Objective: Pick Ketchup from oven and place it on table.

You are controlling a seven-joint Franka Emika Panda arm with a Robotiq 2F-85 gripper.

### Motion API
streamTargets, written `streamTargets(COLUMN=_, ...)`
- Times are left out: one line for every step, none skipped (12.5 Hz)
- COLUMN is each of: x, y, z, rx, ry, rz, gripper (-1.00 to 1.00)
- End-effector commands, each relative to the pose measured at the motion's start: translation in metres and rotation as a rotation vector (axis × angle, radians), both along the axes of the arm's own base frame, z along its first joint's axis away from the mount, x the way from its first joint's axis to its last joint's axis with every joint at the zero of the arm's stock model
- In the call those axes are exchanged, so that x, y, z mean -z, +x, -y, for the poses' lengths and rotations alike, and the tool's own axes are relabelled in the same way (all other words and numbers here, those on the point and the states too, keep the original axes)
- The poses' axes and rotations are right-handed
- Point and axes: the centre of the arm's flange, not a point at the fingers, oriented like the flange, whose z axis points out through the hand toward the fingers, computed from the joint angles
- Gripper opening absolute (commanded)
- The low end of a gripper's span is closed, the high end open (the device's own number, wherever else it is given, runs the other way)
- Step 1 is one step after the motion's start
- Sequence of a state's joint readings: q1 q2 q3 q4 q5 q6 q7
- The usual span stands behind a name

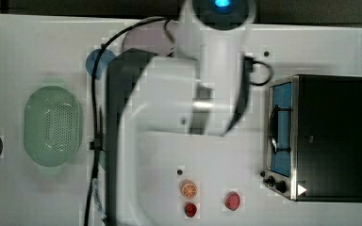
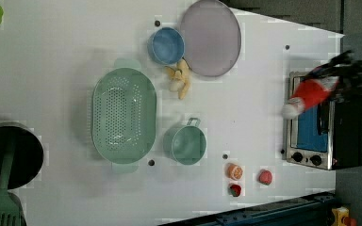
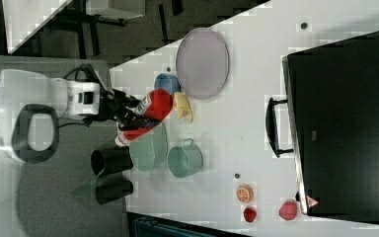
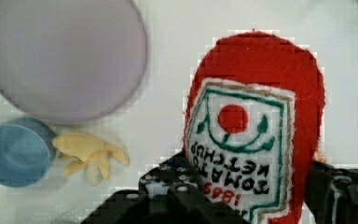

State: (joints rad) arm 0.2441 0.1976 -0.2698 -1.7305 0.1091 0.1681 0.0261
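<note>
1. While the desk [image 2: 52,56] waits for its delivery, the oven [image 1: 330,136] sits closed at the top view's right, its work seemingly done.
2. Green colander [image 2: 123,115], lilac plate [image 2: 210,37], green pot [image 2: 188,144] and blue bowl [image 2: 166,45] — all appear empty; a peeled banana [image 2: 180,81] lies just beside the bowl.
3. Lifted clear of the desk, the ketchup [image 4: 256,126] is clamped in the hand [image 4: 247,196] — presumably in transit to a bare spot.
</note>
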Motion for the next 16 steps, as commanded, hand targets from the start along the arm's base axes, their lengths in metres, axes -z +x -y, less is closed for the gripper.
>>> streamTargets(x=0.029, y=-0.017, z=0.010, rx=0.159, ry=-0.061, rz=-0.032, gripper=0.24)
streamTargets(x=0.050, y=-0.022, z=0.013, rx=0.186, ry=-0.067, rz=-0.032, gripper=0.24)
streamTargets(x=0.072, y=-0.028, z=0.016, rx=0.195, ry=-0.070, rz=-0.029, gripper=0.24)
streamTargets(x=0.094, y=-0.034, z=0.018, rx=0.201, ry=-0.074, rz=-0.029, gripper=0.24)
streamTargets(x=0.117, y=-0.043, z=0.020, rx=0.204, ry=-0.079, rz=-0.042, gripper=0.24)
streamTargets(x=0.140, y=-0.052, z=0.020, rx=0.204, ry=-0.085, rz=-0.058, gripper=0.24)
streamTargets(x=0.161, y=-0.058, z=0.021, rx=0.206, ry=-0.093, rz=-0.063, gripper=0.24)
streamTargets(x=0.181, y=-0.061, z=0.022, rx=0.208, ry=-0.103, rz=-0.048, gripper=0.24)
streamTargets(x=0.201, y=-0.062, z=0.022, rx=0.207, ry=-0.112, rz=-0.024, gripper=0.24)
streamTargets(x=0.219, y=-0.065, z=0.021, rx=0.203, ry=-0.121, rz=-0.008, gripper=0.24)
streamTargets(x=0.236, y=-0.068, z=0.020, rx=0.199, ry=-0.130, rz=-0.005, gripper=0.24)
streamTargets(x=0.251, y=-0.071, z=0.019, rx=0.195, ry=-0.138, rz=-0.005, gripper=0.30)
streamTargets(x=0.262, y=-0.071, z=0.018, rx=0.191, ry=-0.143, rz=-0.003, gripper=0.49)
streamTargets(x=0.265, y=-0.070, z=0.018, rx=0.190, ry=-0.145, rz=0.008, gripper=0.71)
streamTargets(x=0.264, y=-0.070, z=0.019, rx=0.192, ry=-0.146, rz=0.008, gripper=1.00)
streamTargets(x=0.259, y=-0.068, z=0.019, rx=0.193, ry=-0.143, rz=0.018, gripper=1.00)
